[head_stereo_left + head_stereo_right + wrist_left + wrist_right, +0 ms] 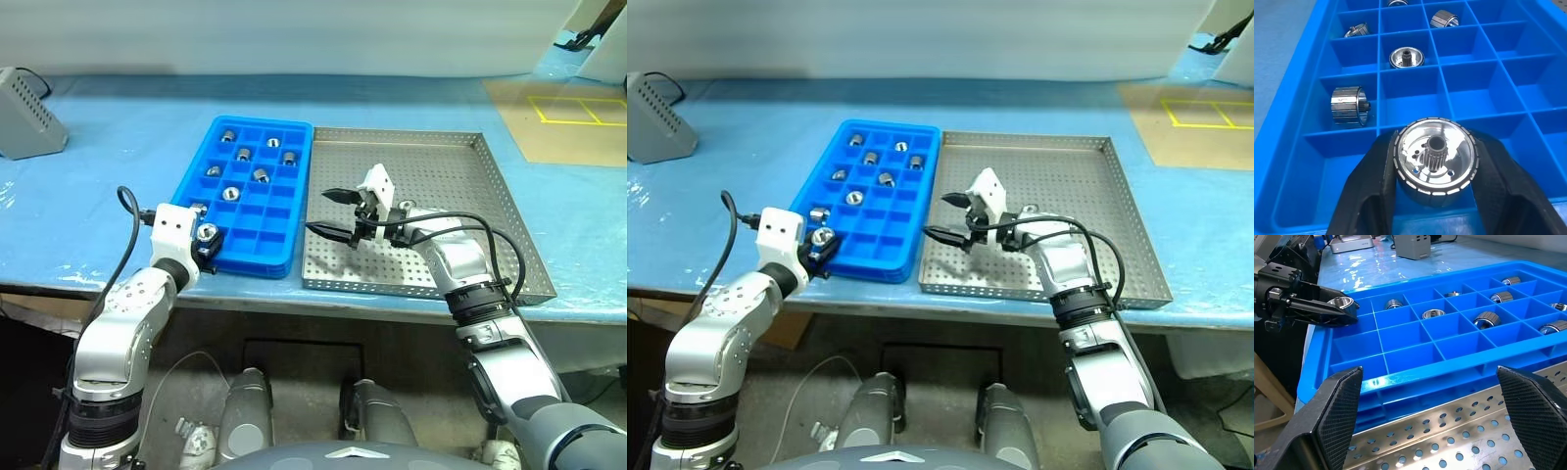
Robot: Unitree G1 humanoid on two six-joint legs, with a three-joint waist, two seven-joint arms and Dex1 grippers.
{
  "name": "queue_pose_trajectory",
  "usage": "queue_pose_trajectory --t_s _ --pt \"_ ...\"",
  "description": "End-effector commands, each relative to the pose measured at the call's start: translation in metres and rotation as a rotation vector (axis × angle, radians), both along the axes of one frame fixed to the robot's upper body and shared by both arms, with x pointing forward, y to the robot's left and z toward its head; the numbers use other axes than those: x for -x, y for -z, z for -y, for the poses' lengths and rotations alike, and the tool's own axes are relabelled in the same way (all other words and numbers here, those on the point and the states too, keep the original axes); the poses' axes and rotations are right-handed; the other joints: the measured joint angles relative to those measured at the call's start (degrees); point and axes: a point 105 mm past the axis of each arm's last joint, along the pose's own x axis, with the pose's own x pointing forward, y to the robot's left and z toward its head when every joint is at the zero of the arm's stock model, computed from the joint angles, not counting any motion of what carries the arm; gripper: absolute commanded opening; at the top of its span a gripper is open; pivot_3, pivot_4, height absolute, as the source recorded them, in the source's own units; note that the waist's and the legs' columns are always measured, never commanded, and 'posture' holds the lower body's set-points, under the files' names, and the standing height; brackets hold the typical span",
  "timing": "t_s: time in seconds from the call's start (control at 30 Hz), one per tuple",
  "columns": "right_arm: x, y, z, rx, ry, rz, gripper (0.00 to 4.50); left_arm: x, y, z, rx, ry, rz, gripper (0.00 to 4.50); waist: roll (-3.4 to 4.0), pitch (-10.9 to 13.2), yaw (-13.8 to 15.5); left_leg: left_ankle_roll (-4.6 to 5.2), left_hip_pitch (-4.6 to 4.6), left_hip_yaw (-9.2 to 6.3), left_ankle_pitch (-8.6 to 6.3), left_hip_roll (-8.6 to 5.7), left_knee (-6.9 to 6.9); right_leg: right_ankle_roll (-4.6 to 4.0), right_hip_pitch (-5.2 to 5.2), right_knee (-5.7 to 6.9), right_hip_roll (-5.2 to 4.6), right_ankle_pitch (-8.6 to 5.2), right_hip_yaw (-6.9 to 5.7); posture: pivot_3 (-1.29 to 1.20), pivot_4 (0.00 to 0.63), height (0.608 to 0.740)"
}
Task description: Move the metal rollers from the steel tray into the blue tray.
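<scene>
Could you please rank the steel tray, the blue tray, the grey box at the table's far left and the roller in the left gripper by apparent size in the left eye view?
1. steel tray
2. blue tray
3. grey box, cut off by the frame edge
4. roller, held in the left gripper

Setting reads as an industrial workshop or robotics test bench. Workbench (118, 147) covered in blue protective film (glossy, wrinkled at the edges). On it a perforated steel tray (460, 176) beside a blue tray (284, 245) with gridded cells holding machined metal rollers (230, 193). Grey equipment box (24, 113) with cable at the bench's far left; yellow tape markings (578, 110) on a brown mat.
</scene>
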Motion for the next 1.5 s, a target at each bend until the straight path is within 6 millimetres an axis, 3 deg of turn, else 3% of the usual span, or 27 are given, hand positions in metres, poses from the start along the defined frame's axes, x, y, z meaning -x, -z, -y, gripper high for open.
queue_pose_trajectory --t_s 0.03,0.13,0.37,0.67,0.77,1.0,1.1,1.17,1.2,1.23,1.3,1.5 --pt "-0.001 -0.014 0.001 -0.014 0.002 0.056 4.50 -0.002 -0.006 0.000 -0.030 0.004 0.024 3.09 0.00 0.0 0.0 0.00 0.01 0.00 0.00 0.00 0.00 0.00 0.00 0.00 0.00 0.00 0.00 0.10 0.150 0.740" --pt "-0.001 -0.015 0.004 -0.015 0.017 0.056 4.50 -0.007 -0.009 0.003 -0.065 0.035 0.035 4.09 0.00 0.0 -0.1 -0.01 0.01 0.00 0.01 0.00 0.00 0.00 0.00 0.01 0.00 0.00 0.01 0.08 0.150 0.740" --pt "-0.005 -0.015 0.022 -0.027 0.120 0.036 4.50 -0.020 -0.050 0.038 0.014 0.237 0.240 4.09 0.00 0.0 -0.2 -0.02 -0.01 0.04 0.02 -0.02 0.03 0.00 0.01 0.02 0.00 0.00 0.03 -0.01 0.150 0.740" --pt "-0.036 -0.005 0.104 0.050 0.507 -0.007 4.50 -0.037 -0.063 0.068 0.041 0.427 0.356 4.09 0.01 0.0 -1.2 -0.10 0.07 0.15 0.07 -0.05 0.05 -0.01 0.03 0.08 0.09 0.01 0.10 -0.13 0.150 0.740" --pt "-0.041 0.003 0.136 0.088 0.637 -0.026 4.50 -0.041 -0.063 0.077 0.020 0.478 0.381 4.09 0.01 0.0 -1.9 -0.10 0.05 0.15 0.08 -0.08 0.06 -0.01 0.03 0.09 0.10 0.01 0.11 -0.15 0.150 0.740" --pt "-0.042 0.023 0.186 0.111 0.800 -0.123 4.50 -0.044 -0.068 0.090 0.039 0.594 0.412 4.09 0.03 0.0 -3.4 -0.08 0.06 0.20 0.07 -0.10 0.09 -0.02 0.03 0.10 0.14 0.01 0.14 -0.17 0.150 0.740" --pt "-0.044 0.019 0.183 0.081 0.761 -0.101 4.50 -0.046 -0.066 0.088 0.029 0.589 0.415 4.09 0.06 0.0 -3.9 -0.07 0.10 0.22 0.06 -0.09 0.14 -0.02 0.03 0.16 0.15 0.02 0.15 -0.17 0.150 0.740" --pt "-0.073 0.009 0.100 0.057 0.701 -0.075 4.50 -0.046 -0.066 0.088 0.034 0.592 0.415 4.09 0.05 0.0 -5.2 -0.07 0.13 0.23 0.06 -0.08 0.15 -0.03 0.03 0.20 0.15 0.02 0.15 -0.17 0.150 0.740" --pt "-0.079 0.003 0.072 0.059 0.675 -0.061 4.50 -0.046 -0.066 0.088 0.034 0.593 0.414 4.09 0.02 0.0 -6.6 -0.08 0.20 0.21 0.07 -0.02 0.24 -0.08 -0.04 0.34 0.22 0.05 0.28 -0.17 0.150 0.740" --pt "-0.082 0.001 0.058 0.061 0.662 -0.052 4.50 -0.046 -0.065 0.088 0.035 0.593 0.413 4.09 0.01 0.0 -7.4 -0.10 0.23 0.20 0.07 -0.02 0.31 -0.15 -0.25 0.61 0.23 0.09 0.47 -0.16 0.150 0.740" --pt "-0.084 0.004 0.056 0.062 0.660 -0.062 4.50 -0.046 -0.065 0.089 0.035 0.591 0.413 4.09 0.08 0.0 -7.1 -0.24 0.25 0.15 0.15 -0.12 0.28 -0.20 -0.66 1.03 0.25 0.11 0.75 -0.16 0.150 0.740" --pt "-0.088 0.009 0.057 0.078 0.665 -0.076 4.50 -0.045 -0.062 0.088 0.030 0.586 0.411 4.09 0.09 0.0 -3.3 -0.08 0.14 0.33 0.07 -0.13 0.33 -0.26 -0.34 0.74 0.13 0.06 0.75 -0.15 0.150 0.740"
